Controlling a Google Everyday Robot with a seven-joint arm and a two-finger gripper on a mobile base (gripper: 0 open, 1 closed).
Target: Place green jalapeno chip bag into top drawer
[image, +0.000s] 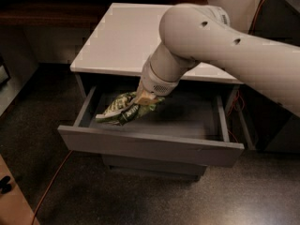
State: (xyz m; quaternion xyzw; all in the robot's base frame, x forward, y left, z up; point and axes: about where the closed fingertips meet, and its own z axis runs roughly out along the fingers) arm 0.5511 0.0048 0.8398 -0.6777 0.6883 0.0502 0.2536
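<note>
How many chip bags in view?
1: the chip bag, held by the tool over the left half of the open drawer. The arm may hide others on the cabinet top.

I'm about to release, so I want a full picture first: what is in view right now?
chip bag: one, green, held over the open drawer's left half.
drawer: one, grey, open, uppermost in the cabinet.
cabinet: one, white top, behind the drawer.
cable: one, orange, on the dark floor at left.
arm: one, white, reaching down from the right.
gripper: one, shut on the chip bag, above the drawer.
</note>
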